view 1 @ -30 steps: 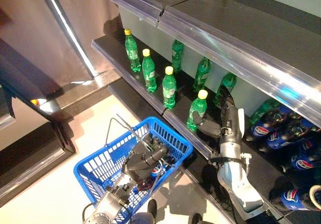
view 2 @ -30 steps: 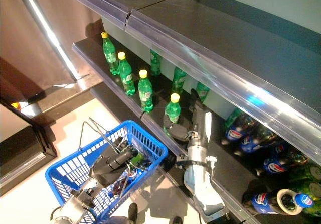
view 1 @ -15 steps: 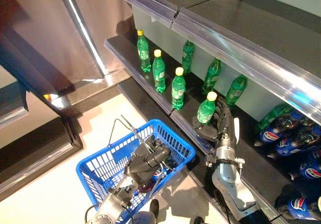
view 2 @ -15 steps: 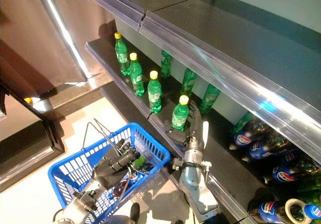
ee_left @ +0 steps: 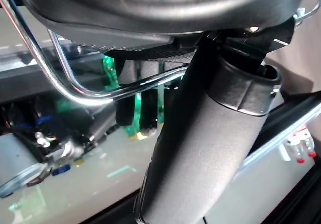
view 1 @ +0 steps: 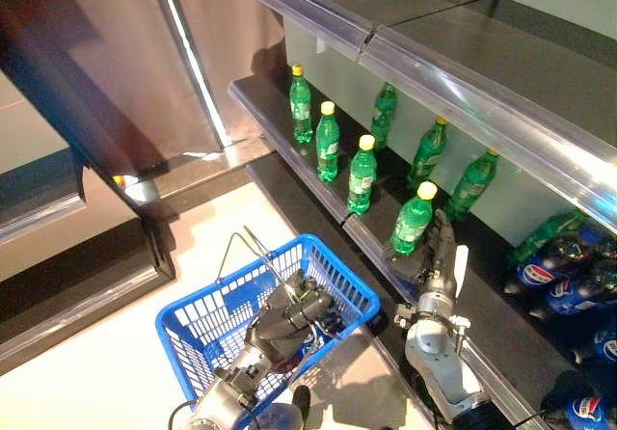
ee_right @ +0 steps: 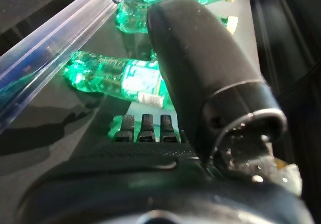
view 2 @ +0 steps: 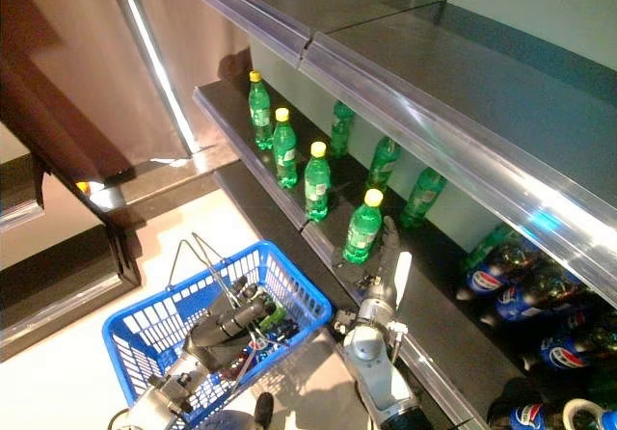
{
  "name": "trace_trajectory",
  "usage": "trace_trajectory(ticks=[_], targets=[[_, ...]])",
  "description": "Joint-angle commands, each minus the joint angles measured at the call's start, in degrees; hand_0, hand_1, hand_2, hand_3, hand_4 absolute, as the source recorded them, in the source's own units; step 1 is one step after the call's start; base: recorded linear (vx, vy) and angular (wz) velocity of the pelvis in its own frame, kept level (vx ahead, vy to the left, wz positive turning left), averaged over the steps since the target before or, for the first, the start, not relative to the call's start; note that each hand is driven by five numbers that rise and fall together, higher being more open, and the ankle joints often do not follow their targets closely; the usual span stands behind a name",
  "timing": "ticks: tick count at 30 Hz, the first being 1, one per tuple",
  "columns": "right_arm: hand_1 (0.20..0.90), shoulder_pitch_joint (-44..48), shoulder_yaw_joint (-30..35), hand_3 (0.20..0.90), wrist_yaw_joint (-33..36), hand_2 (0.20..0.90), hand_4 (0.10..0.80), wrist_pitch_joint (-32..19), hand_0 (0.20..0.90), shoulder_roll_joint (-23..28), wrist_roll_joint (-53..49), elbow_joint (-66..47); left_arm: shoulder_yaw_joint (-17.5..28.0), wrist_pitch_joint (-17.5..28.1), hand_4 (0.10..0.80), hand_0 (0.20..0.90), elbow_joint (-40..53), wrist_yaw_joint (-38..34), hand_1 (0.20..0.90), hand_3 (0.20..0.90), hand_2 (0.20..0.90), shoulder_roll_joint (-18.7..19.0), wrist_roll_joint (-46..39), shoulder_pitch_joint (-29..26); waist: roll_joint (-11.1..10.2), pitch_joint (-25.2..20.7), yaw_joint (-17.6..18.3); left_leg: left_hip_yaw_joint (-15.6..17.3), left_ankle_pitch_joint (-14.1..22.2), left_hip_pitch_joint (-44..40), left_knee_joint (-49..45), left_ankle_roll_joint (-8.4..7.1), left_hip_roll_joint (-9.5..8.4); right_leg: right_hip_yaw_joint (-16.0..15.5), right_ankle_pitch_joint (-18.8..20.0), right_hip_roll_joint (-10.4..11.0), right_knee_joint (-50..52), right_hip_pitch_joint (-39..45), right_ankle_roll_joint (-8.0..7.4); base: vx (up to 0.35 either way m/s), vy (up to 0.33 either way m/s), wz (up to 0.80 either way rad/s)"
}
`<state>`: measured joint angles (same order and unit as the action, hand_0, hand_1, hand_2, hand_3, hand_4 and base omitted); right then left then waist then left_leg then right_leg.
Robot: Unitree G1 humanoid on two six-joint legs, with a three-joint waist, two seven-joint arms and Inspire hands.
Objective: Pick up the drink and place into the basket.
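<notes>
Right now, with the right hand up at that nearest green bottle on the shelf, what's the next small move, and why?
Probably curl the right hand round the green bottle: its fingers are straight beside the bottle, which stands upright on the shelf. The left hand already holds the blue basket by its handle.

The bottles are green with yellow caps. The basket is blue, its handles bare metal. The shelf is black. The cola bottles are dark with blue labels.
</notes>
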<state>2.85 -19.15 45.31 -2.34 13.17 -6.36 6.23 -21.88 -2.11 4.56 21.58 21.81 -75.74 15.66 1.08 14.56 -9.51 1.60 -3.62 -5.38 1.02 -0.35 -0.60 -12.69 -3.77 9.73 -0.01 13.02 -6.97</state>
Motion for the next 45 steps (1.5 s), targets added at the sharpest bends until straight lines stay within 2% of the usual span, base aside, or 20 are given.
trace_trajectory(ticks=[1,10,23,31,45], targets=[[0.9,6.1,1.8,0.9,3.2,0.9,0.8,-3.0,0.9,-0.1,5.0,-0.1,1.6,5.5,0.1,0.3,19.5,9.8,0.3,0.2,0.3,-4.7,-0.9,-6.0,-0.3,-6.3,-1.4,-3.2,4.5,0.6,-8.3,-3.16,4.37,0.1,9.3,7.3,3.6,-5.5,-3.91,0.1,0.005,0.06],[0.9,4.6,3.3,0.9,3.9,0.9,0.8,-4.1,0.9,-0.4,4.6,1.3,1.3,3.9,0.1,0.3,18.9,10.4,0.3,0.2,0.3,-4.6,-0.1,-3.7,-0.8,-6.3,-2.3,-3.9,4.9,0.4,-9.6,-2.92,4.38,-0.4,9.5,7.7,4.2,-4.8,-4.7,0.099,-0.013,0.06],[0.9,3.4,4.9,0.9,7.5,0.9,0.8,-6.7,0.9,-1.4,2.8,3.3,1.2,1.2,0.1,0.3,19.5,9.8,0.3,0.2,0.3,-2.5,0.3,-2.1,-1.8,-4.6,-3.8,-5.7,5.6,2.2,-13.8,-2.82,4.67,-0.7,10.3,7.8,4.8,-4.1,-5.93,0.084,-0.072,0.03],[0.9,3.1,5.0,0.9,9.1,0.9,0.8,-9.7,0.9,-2.2,1.4,5.1,2.7,-0.9,0.1,0.3,19.5,10.2,0.3,0.2,0.3,-0.5,0.4,-1.9,-2.7,-3.0,-5.2,-7.1,6.1,3.9,-16.6,-2.75,5.2,-0.6,11.2,7.3,4.4,-3.8,-6.62,0.044,-0.107,0.03],[0.9,4.1,5.0,0.9,13.0,0.9,0.8,-13.5,0.9,-4.6,-1.0,8.0,4.6,-4.1,0.1,0.3,19.9,10.0,0.3,0.2,0.3,3.3,0.9,-1.6,-4.6,-1.3,-7.1,-8.5,5.9,5.6,-18.3,-2.57,6.29,0.0,12.1,5.4,3.9,-3.6,-6.81,0.031,-0.096,0.01]])
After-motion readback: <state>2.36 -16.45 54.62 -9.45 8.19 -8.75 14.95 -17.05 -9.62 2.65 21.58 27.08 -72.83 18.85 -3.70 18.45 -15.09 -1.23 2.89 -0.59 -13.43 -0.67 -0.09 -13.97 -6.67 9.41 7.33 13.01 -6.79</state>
